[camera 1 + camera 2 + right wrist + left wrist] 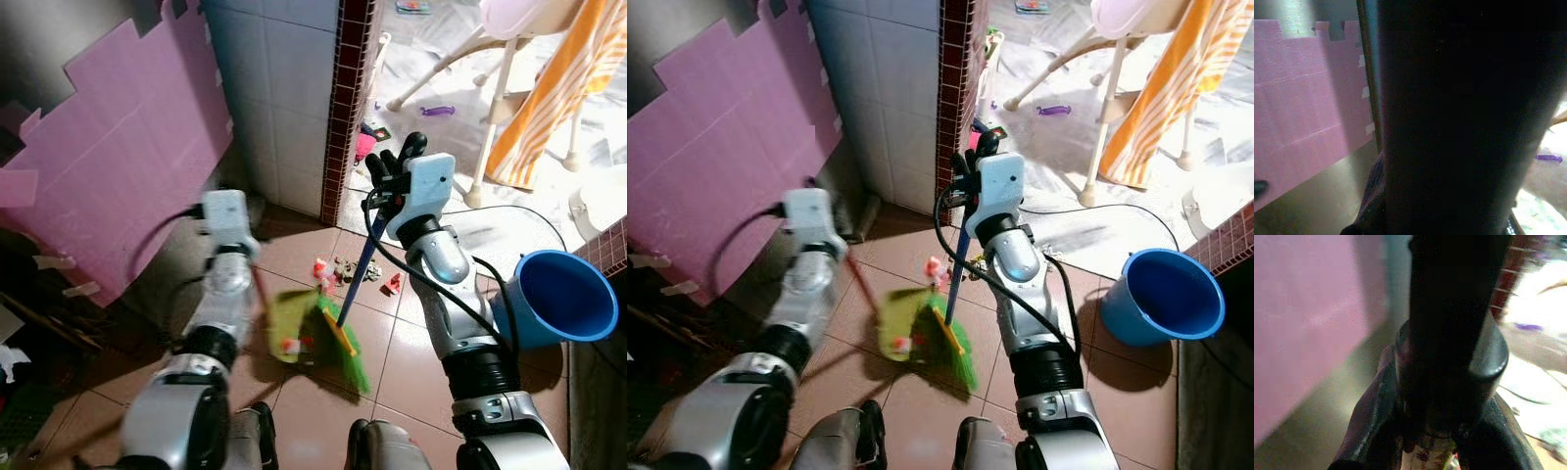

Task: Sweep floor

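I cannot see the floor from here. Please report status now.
Right gripper shut on blue broom handle. Left gripper holds dustpan by green bristles. Small litter ahead; blue bucket at right.

Green-bristled broom [345,343] with blue handle, tilted, beside blurred green dustpan [286,323], small litter [358,271] on tiles

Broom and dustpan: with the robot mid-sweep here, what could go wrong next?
1. The dustpan in the left gripper looks blurred, so it may be moving; litter already on it could spill back out.
2. The scraps lie beyond the broom head, close to the wall corner; a stroke might push them along it instead of into the pan.
3. The blue bucket stands close beside the right arm, whose gripper holds the broom handle; a wide swing might knock it.
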Robot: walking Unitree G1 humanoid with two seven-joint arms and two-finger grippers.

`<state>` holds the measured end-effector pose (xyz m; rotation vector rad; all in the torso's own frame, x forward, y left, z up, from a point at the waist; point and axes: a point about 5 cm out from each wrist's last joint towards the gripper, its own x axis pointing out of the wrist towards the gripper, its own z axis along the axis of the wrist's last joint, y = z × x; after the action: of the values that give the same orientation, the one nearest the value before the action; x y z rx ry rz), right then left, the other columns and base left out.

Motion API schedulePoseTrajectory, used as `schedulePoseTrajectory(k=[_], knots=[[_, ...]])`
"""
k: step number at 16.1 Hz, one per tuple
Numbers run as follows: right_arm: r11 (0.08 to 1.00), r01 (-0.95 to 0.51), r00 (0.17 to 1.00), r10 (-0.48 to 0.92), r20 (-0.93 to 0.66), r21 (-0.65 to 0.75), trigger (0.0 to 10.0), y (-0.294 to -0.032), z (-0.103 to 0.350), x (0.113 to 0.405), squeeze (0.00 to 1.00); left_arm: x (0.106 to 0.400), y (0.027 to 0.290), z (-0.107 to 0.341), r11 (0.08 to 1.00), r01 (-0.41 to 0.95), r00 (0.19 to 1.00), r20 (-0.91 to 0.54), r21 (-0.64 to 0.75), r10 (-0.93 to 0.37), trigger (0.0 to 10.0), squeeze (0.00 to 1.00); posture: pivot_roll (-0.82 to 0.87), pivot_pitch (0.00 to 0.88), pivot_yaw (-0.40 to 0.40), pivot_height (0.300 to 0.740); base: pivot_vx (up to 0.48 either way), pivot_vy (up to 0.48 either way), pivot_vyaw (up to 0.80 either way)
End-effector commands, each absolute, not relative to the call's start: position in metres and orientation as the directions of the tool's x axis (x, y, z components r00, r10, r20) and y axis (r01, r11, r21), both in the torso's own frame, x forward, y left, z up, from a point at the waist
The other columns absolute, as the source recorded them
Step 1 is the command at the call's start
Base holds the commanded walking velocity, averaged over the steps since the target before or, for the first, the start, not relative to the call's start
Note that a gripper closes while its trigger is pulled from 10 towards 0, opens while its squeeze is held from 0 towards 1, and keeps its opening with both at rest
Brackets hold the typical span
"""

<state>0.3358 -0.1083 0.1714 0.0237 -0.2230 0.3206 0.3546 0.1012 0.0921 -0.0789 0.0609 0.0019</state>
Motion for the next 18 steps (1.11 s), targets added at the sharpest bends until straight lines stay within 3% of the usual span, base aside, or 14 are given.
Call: schedulePoseTrajectory(k=[1,3,7,12,18], knots=[[0.939,-0.339,0.918,0.317,0.239,0.058,10.0,-0.109,0.179,0.336,0.0,0.34,0.09,0.06,0.993,0.044,0.973,-0.221,-0.114,-0.069,10.0,0.0,-0.14,0.174,0.017,0.74,0.0,0.0,0.0],[0.921,-0.365,0.916,0.33,0.227,0.137,10.0,-0.109,0.185,0.336,0.0,0.339,0.09,0.057,0.99,0.044,0.968,-0.241,-0.136,-0.077,10.0,0.0,-0.14,0.174,0.017,0.74,0.0,0.0,0.0],[0.924,-0.361,0.909,0.318,0.27,0.125,10.0,-0.112,0.2,0.335,0.0,0.338,0.09,0.054,0.988,0.045,0.962,-0.262,-0.145,-0.082,10.0,0.0,-0.14,0.166,0.024,0.74,0.0,0.0,0.0],[0.964,-0.228,0.869,0.263,0.419,-0.134,10.0,-0.131,0.243,0.328,0.0,0.339,0.091,0.053,0.988,0.06,0.959,-0.268,-0.14,-0.096,10.0,0.0,-0.15,0.156,0.037,0.74,0.0,0.0,0.0],[0.993,-0.049,0.96,0.076,0.271,-0.105,10.0,-0.158,0.196,0.323,0.0,0.345,0.095,0.07,0.979,0.076,0.982,-0.156,-0.191,-0.107,10.0,0.0,-0.14,0.155,0.039,0.74,0.0,0.0,0.0]])
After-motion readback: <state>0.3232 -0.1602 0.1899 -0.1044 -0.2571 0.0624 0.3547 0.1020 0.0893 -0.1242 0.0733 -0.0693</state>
